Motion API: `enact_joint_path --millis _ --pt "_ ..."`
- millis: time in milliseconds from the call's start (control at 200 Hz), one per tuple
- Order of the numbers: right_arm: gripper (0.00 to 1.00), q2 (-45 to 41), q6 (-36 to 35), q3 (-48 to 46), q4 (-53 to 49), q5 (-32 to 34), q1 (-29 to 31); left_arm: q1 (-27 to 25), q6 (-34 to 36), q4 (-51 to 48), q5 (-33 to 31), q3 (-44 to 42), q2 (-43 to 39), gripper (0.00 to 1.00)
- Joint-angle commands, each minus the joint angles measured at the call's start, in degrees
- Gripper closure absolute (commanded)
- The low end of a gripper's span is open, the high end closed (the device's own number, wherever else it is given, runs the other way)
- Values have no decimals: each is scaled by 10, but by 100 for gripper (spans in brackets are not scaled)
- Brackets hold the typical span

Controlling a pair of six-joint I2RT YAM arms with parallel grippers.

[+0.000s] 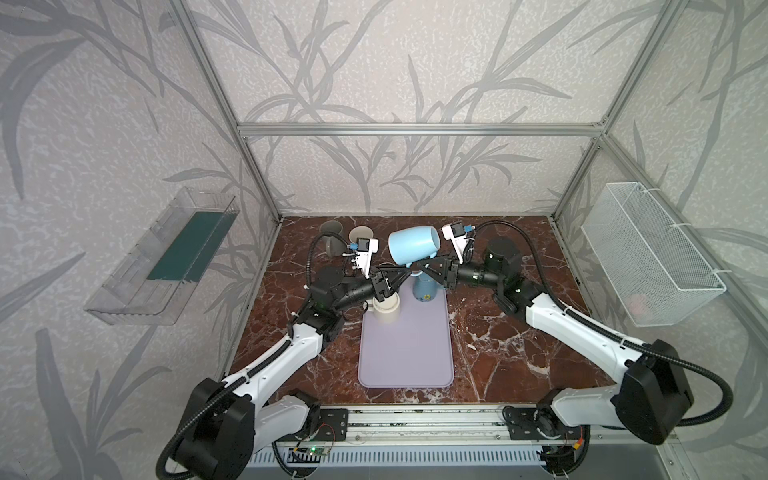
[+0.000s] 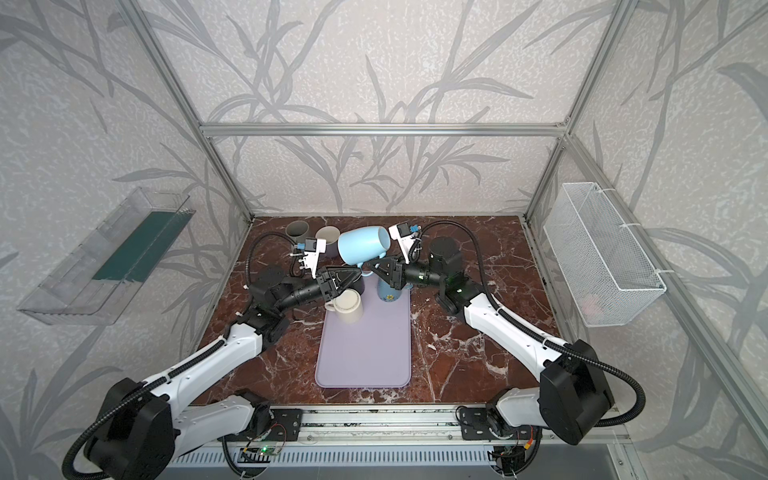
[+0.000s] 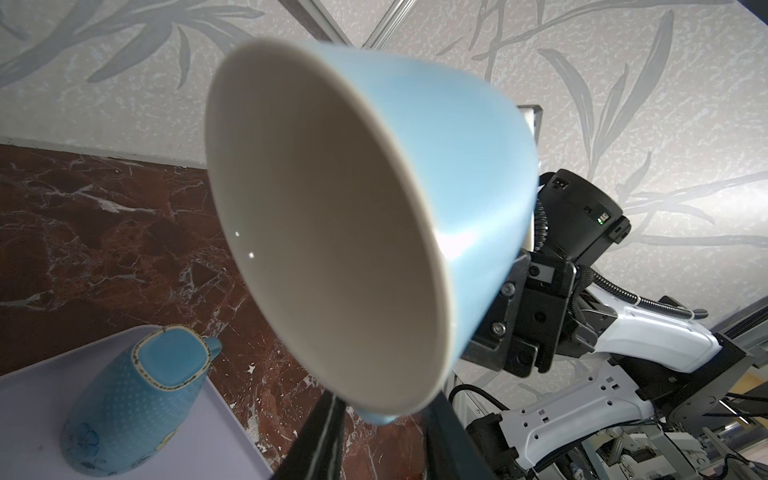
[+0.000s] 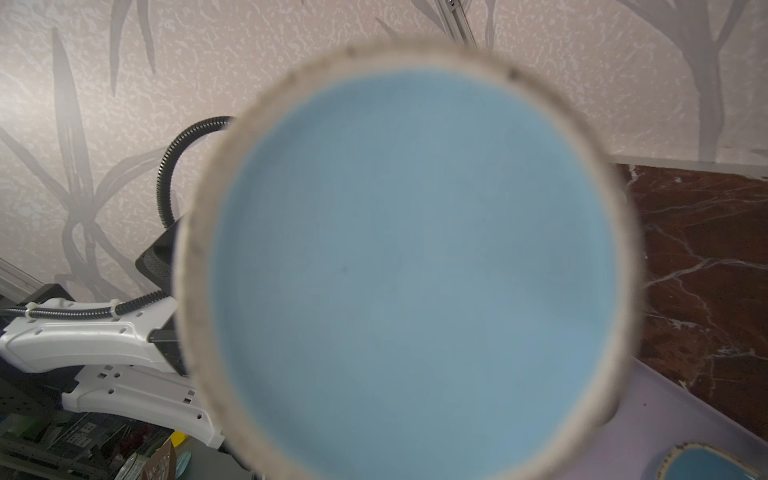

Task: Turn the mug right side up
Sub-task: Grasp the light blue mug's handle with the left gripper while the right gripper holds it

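Note:
The light blue mug [image 1: 411, 245] [image 2: 361, 245] hangs on its side in the air above the far end of the mat, handle downward. Its cream inside [image 3: 332, 232] faces the left wrist view; its blue base [image 4: 415, 270] fills the right wrist view and hides those jaws. My left gripper [image 1: 408, 271] [image 3: 386, 424] reaches in from the left. Its fingers [image 3: 324, 440] stand on either side of the handle [image 3: 374, 415], tips hidden behind the rim. My right gripper [image 1: 420, 265] [image 2: 374, 264] comes from the right, fingers drawn to a point at the same handle.
A lilac mat [image 1: 405, 353] lies mid-table. On its far end a dotted blue mug [image 1: 424, 289] [image 3: 133, 399] stands upside down, and a cream mug [image 1: 386, 307] stands beside it. Two grey cups [image 1: 331, 226] are at the back left. A wire basket [image 1: 648, 249] and a clear shelf [image 1: 166, 257] hang on the side walls.

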Motion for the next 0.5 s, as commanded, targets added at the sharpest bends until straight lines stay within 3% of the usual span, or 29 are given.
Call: enact_joint_path --millis 0,295,495 --pt "100 -2 18 15 94 -20 6 -3 -9 32 13 20 0 66" --pt "100 11 37 14 126 -19 22 -4 -23 65 13 21 12 66" --pt "100 13 44 11 141 -20 23 -3 -25 70 11 21 9 74"
